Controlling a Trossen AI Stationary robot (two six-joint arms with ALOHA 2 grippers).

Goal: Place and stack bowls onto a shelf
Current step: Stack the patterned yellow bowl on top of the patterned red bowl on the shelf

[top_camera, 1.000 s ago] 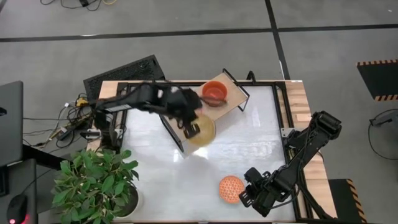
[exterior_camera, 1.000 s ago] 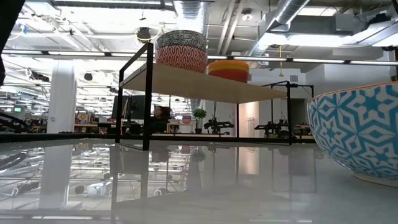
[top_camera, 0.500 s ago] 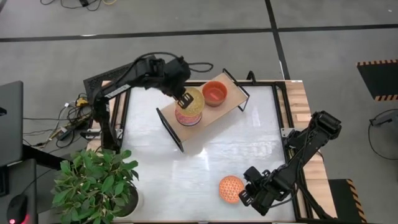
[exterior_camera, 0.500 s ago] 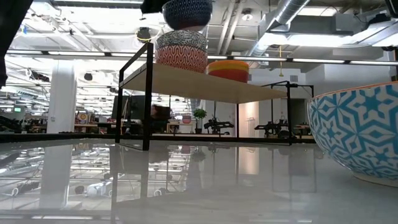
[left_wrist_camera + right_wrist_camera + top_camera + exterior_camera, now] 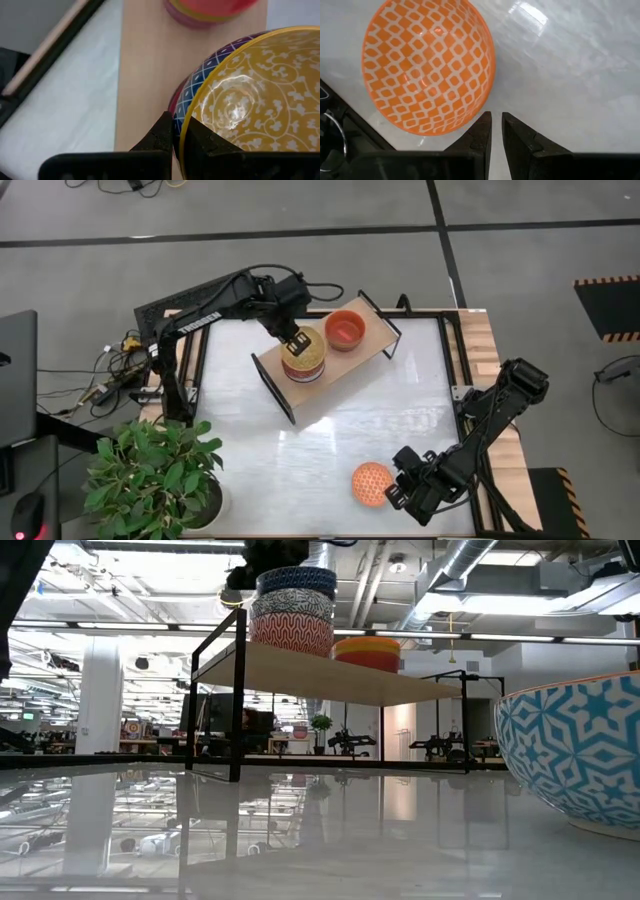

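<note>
Risk: left hand pinching rim of yellow-patterned round bowl, just seated on stacked patterned bowls on light-wood shelf; careless release topples them. Right hand narrow beside orange lattice bowl.

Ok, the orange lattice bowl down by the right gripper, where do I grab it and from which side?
Probably by the rim. The orange lattice bowl sits upright and open-side up on the white table, with nothing touching it. Bring the right gripper down from above on the rim arc nearest it, one finger inside the wall and one outside. The round wall gives no flat for a side pinch.
</note>
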